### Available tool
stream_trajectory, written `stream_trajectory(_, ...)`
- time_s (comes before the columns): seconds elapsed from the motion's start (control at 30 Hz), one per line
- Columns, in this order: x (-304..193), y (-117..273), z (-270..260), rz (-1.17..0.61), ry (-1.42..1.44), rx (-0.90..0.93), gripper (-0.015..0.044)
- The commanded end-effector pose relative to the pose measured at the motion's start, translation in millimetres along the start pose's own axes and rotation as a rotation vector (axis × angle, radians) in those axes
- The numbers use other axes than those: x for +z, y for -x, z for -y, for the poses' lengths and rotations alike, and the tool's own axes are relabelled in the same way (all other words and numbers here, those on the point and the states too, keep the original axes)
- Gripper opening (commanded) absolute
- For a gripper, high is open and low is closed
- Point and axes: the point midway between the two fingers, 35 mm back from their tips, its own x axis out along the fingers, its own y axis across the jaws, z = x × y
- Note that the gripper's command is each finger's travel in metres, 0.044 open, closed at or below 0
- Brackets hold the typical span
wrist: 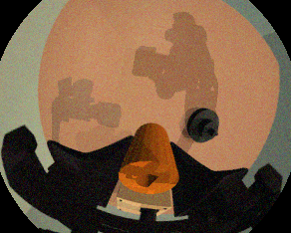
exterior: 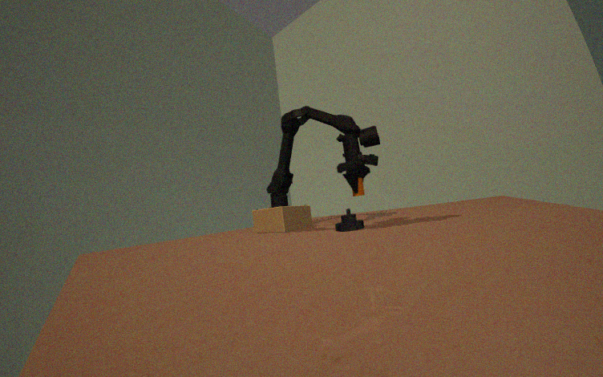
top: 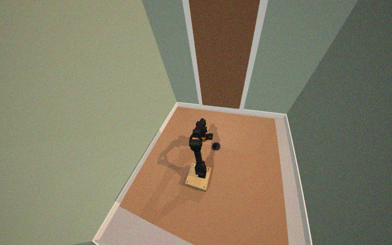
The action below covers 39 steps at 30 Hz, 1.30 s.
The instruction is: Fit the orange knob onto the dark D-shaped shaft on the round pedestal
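Black gripper (top: 203,139) (exterior: 358,191) (wrist: 151,142), clamped on 1 orange tapered knob (top: 203,138) (exterior: 360,187) (wrist: 151,154), hangs above the bench (top: 246,182) (exterior: 294,289) (wrist: 110,60).
Next: centre it over the dark round pedestal (top: 216,146) (exterior: 349,226) (wrist: 198,130), then align flats.

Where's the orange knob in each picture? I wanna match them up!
Top: near the middle, a small orange bit of the knob beside the black arm.
Exterior: right of centre, in the jaws, above the pedestal.
Wrist: low in the middle, big, between the jaws.
Shared landmark: the dark round pedestal.
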Motion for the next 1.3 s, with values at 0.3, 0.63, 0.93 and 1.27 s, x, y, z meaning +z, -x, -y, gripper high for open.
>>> stream_trajectory(0.3,-2.6,38.4,4.5,0.004,-0.005,-0.003,0.0000)
stream_trajectory(0.63,3.1,26.6,33.9,0.005,-0.007,-0.006,0.0000)
stream_trajectory(0.93,5.5,16.6,60.2,0.007,-0.009,-0.007,0.0000)
stream_trajectory(1.27,5.2,4.2,90.9,0.006,-0.007,-0.011,0.0000)
